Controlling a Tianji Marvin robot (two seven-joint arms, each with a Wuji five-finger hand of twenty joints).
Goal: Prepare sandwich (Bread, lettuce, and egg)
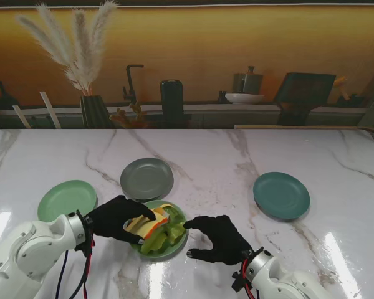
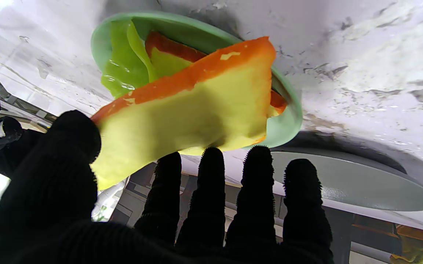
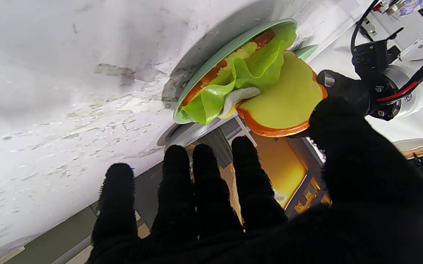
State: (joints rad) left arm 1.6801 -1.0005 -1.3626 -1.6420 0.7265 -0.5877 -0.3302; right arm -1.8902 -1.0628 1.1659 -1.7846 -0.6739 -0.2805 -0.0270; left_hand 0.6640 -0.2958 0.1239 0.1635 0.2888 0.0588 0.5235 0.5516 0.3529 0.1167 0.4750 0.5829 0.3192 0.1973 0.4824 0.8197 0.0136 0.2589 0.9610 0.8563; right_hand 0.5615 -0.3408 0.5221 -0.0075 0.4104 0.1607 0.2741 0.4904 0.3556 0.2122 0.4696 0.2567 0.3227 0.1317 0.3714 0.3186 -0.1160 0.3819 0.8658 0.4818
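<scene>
**Q:** How many plates are on the table (image 1: 237, 156)?

**A:** Four. A light green plate (image 1: 67, 199) at near left, a grey plate (image 1: 146, 178) in the middle, a teal plate (image 1: 281, 195) to the right, and a green plate (image 1: 172, 244) nearest the robot, holding the food.

**Q:** What food is there?

**A:** Two bread slices, one lettuce leaf (image 1: 165, 233) and one egg (image 3: 239, 96). One slice (image 3: 211, 75) lies on the plate under the lettuce, with the egg on the leaf.

**Q:** And the hands?

**A:** The left hand (image 1: 115, 218) pinches the top slice (image 1: 146, 224) between thumb and fingers, holding it tilted over the plate. The right hand (image 1: 218, 240) rests just right of the plate, fingers spread, holding nothing.
</scene>
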